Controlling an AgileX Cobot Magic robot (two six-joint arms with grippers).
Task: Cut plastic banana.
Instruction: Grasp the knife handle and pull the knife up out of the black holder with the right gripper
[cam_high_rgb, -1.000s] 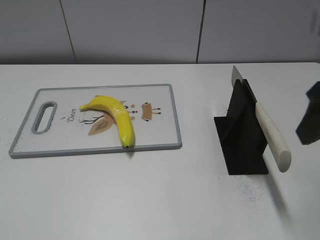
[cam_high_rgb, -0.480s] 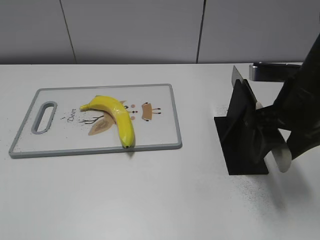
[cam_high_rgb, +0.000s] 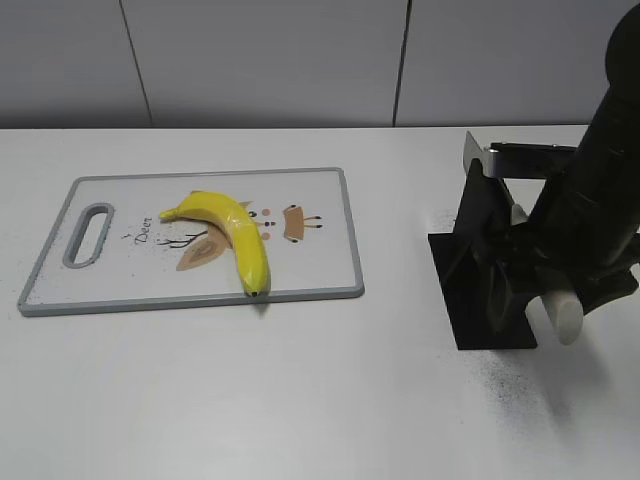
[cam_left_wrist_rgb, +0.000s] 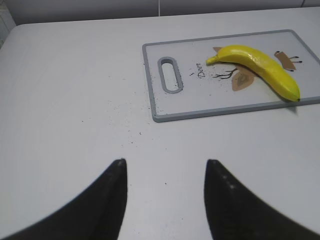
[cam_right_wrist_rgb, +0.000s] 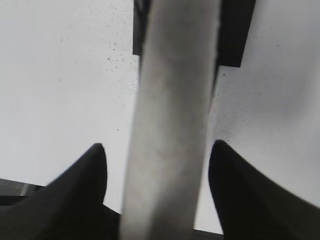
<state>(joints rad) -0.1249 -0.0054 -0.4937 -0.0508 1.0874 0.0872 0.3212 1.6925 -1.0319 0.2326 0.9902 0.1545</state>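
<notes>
A yellow plastic banana (cam_high_rgb: 228, 232) lies on a white cutting board (cam_high_rgb: 310, 195) at the left; it also shows in the left wrist view (cam_left_wrist_rgb: 260, 67). A knife with a cream handle (cam_high_rgb: 566, 315) rests in a black stand (cam_high_rgb: 480, 275). My right gripper (cam_right_wrist_rgb: 157, 152) is open, its fingers on either side of the knife handle (cam_right_wrist_rgb: 172, 120) without touching it. My left gripper (cam_left_wrist_rgb: 165, 167) is open and empty above bare table, near the board's handle end.
The cutting board (cam_left_wrist_rgb: 200, 102) has a grey rim and a slot handle (cam_left_wrist_rgb: 169, 82). The right arm (cam_high_rgb: 600, 190) stands over the knife stand and hides most of the knife. A grey wall runs behind the table.
The right arm has come in from the right edge and moved down over the knife stand, its fingers now around the handle. Banana, board and stand have not moved.
</notes>
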